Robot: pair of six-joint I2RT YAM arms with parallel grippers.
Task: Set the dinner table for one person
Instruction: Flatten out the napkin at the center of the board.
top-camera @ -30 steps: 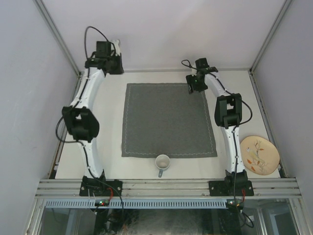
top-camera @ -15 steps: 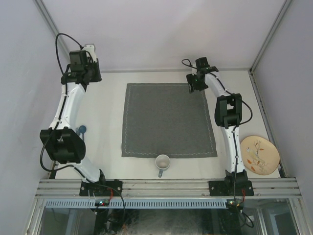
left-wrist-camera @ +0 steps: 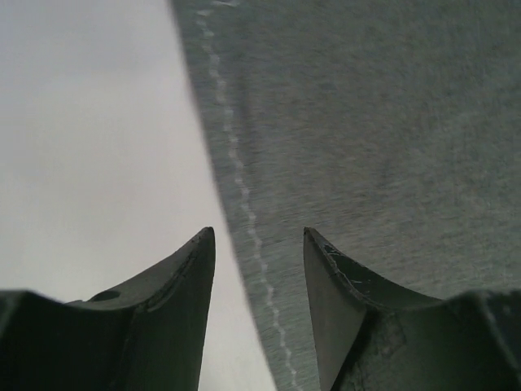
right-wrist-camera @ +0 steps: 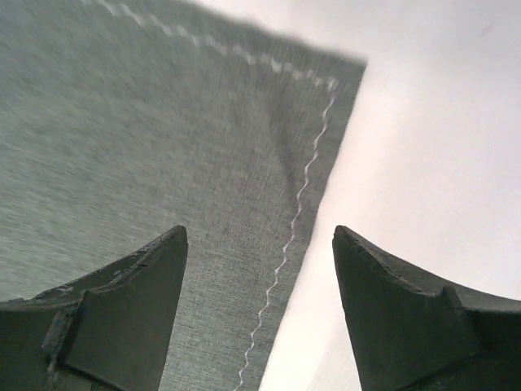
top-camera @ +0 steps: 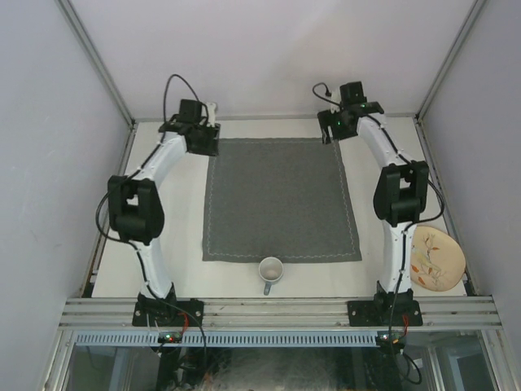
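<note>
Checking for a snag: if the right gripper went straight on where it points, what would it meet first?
Likely the cloth, at its stitched edge near a corner; the right gripper is open, and depth is unclear.

Grey cloth (top-camera: 281, 199) looks matt and finely woven, pale stitching; dinner table (top-camera: 326, 277) smooth matt off-white, rails (top-camera: 277, 309) bare metal.

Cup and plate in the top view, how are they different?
The cup is small and plain white; the plate is wider and cream, with a painted twig. The cup is deep, with a handle pointing at the near edge; the plate is flat, with no handle. The cup sits by the near edge of the grey cloth; the plate sits in the near right corner. Both rest on the dinner table.
</note>
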